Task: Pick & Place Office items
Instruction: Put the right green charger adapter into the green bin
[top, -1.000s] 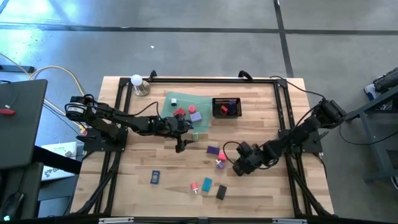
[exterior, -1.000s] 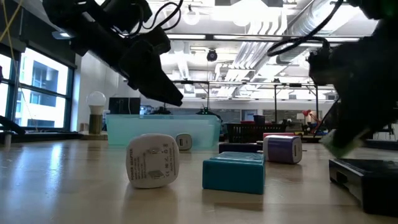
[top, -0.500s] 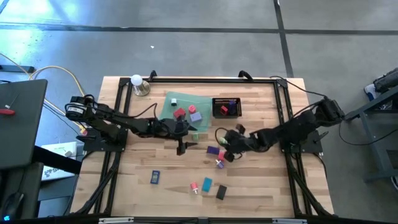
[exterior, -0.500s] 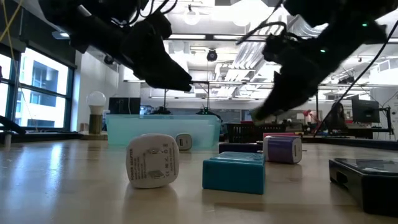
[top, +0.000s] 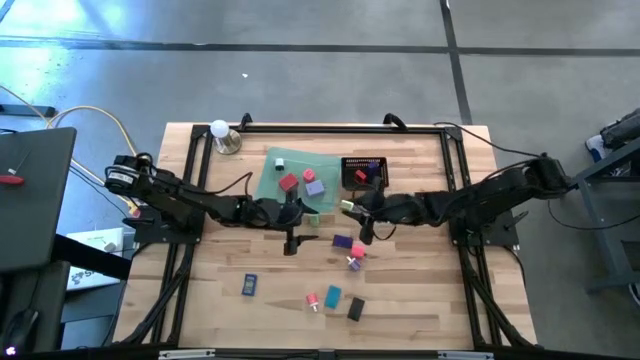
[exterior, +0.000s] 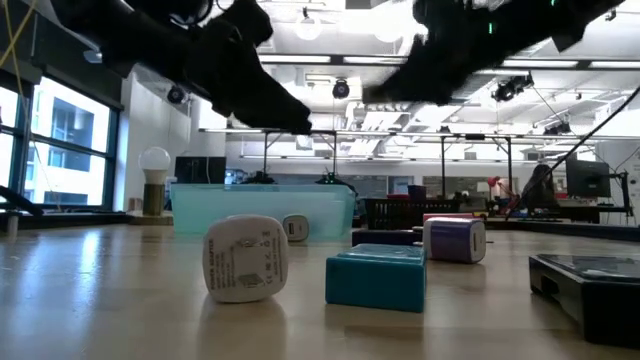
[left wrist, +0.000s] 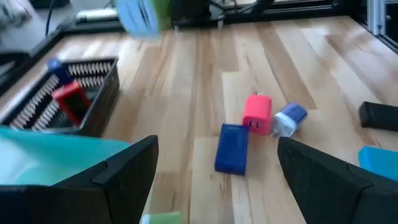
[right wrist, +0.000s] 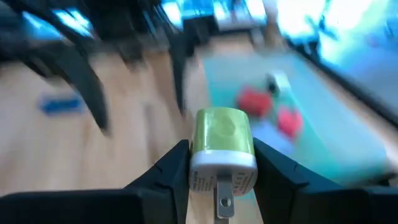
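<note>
a: where is the right gripper [right wrist: 221,163]?
b: over the middle of the table, near the green tray [top: 278,163] and the black mesh basket [top: 364,172] — its fingers clamp a green-and-white charger plug [right wrist: 222,149].
a: and the left gripper [left wrist: 214,177]?
b: beside the tray's near edge, fingers spread wide, holding nothing.
a: the other items?
b: a purple block [top: 342,242], a pink one [top: 357,251], a teal block [top: 333,295] and a black piece [top: 356,309] lie loose on the wood.

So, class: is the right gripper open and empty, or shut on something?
Shut on something. In its wrist view, the right gripper pinches a green-and-white plug adapter between its fingers, held above the table near the green tray.
</note>
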